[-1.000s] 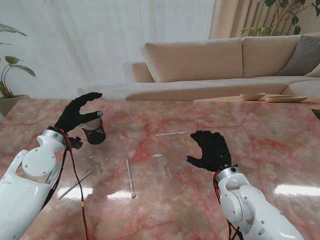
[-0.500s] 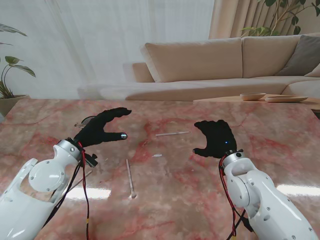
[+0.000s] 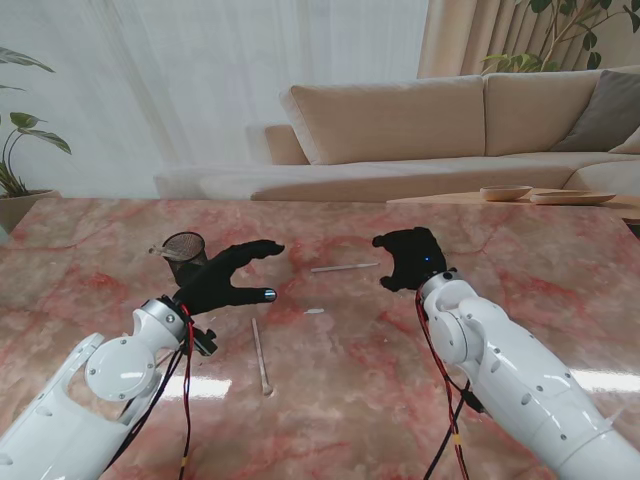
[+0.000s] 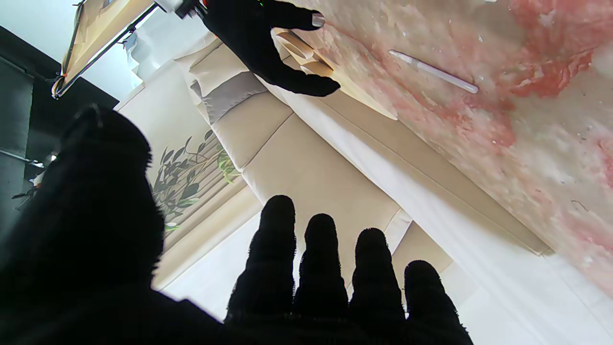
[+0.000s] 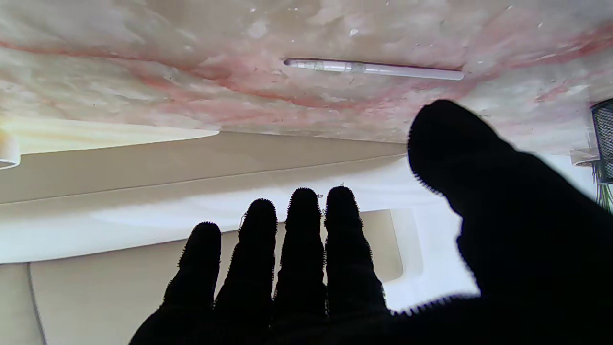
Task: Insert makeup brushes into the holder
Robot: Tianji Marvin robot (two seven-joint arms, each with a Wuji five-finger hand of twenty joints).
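Observation:
A dark mesh holder (image 3: pixel 185 256) stands upright on the marble table at the left. Just to its right my left hand (image 3: pixel 228 280) hovers open, fingers spread, holding nothing. One white brush (image 3: pixel 344 267) (image 4: pixel 433 71) (image 5: pixel 373 69) lies flat in the middle, farther from me. My right hand (image 3: pixel 410 258) (image 4: pixel 268 43) is open right beside that brush's right end, apart from it. A second white brush (image 3: pixel 260 356) lies nearer to me, pointing toward me. A third thin brush (image 3: pixel 172 350) shows partly beside my left forearm.
A small white fleck (image 3: pixel 315 311) lies on the marble table (image 3: pixel 540 300) between the brushes. Beyond the far edge stand a beige sofa (image 3: pixel 420 130) and a low table with bowls (image 3: pixel 545 195). A plant (image 3: pixel 15 150) stands at the far left.
My left hand has let go of the holder and swung right, leaving it standing. My right hand has moved farther from me and left, up to the far brush.

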